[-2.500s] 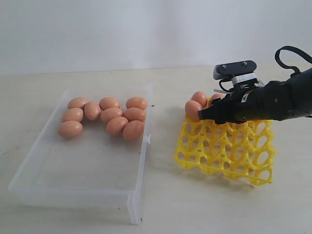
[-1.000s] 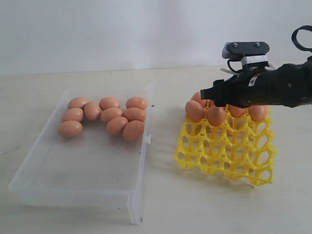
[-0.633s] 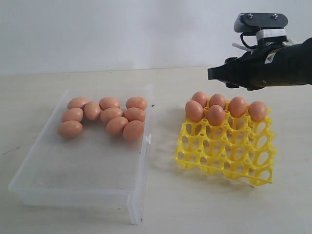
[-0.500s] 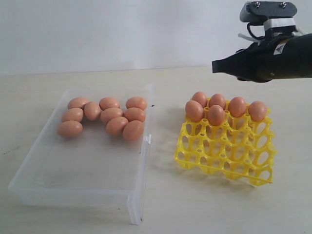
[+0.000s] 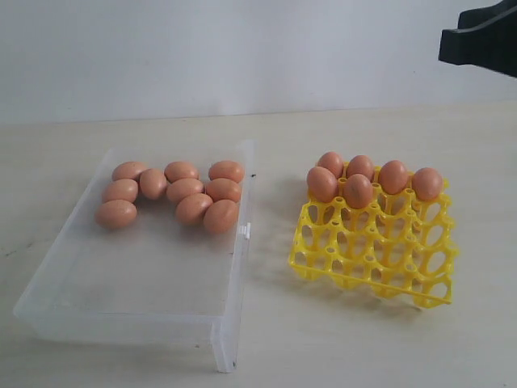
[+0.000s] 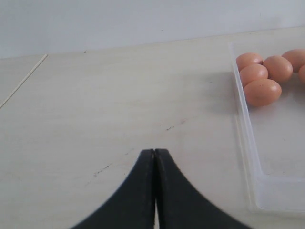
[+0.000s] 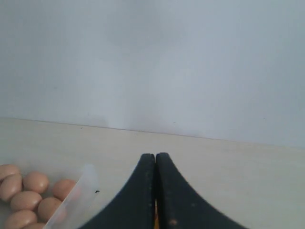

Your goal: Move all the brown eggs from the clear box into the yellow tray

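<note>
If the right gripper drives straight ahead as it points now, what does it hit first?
Way looks free: the right gripper, shut, high up, points over the table toward the wall. The clear box sits off-line, though depth is unclear.

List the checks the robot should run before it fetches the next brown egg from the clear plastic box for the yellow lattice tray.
1. Smooth orange-brown eggs waiting in the shallow clear plastic box: ok, ten there.
2. Free cups in the yellow lattice egg tray: ok, six filled, ten empty.
3. Right gripper empty: ok.
4. Right gripper open for grasping: not ok, jaws shut.
5. Left gripper clear of the box: ok, shut, over the pale table beside it.
</note>
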Controlling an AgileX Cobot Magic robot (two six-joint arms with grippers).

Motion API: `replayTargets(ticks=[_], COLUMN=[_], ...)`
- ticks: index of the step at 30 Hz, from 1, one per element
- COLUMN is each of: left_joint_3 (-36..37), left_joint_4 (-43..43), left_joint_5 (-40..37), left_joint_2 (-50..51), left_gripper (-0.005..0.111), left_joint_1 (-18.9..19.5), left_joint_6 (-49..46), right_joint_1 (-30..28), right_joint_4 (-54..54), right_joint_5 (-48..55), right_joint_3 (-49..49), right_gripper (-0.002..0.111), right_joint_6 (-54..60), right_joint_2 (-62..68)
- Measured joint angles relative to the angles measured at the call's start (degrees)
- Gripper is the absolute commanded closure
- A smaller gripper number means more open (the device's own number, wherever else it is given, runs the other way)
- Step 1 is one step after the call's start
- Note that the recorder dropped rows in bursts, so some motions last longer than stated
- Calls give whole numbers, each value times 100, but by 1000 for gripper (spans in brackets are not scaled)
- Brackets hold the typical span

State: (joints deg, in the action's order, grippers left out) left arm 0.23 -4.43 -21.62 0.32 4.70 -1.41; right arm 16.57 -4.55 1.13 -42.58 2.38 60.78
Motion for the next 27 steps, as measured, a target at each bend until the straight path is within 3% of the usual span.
replayTargets(ticks=[7, 27], left_joint_3=[0, 0], left_joint_4=[0, 0], left_joint_5=[0, 0], left_joint_2=[0, 0], left_gripper=[107, 107], left_joint_1=[0, 0], left_joint_6=[0, 0], right_joint_1=[0, 0], right_joint_4=[0, 0], right_joint_5=[467, 3], right_joint_3=[0, 0], right_gripper=[108, 108], right_joint_6=[-11, -86], right_joint_2=[0, -26])
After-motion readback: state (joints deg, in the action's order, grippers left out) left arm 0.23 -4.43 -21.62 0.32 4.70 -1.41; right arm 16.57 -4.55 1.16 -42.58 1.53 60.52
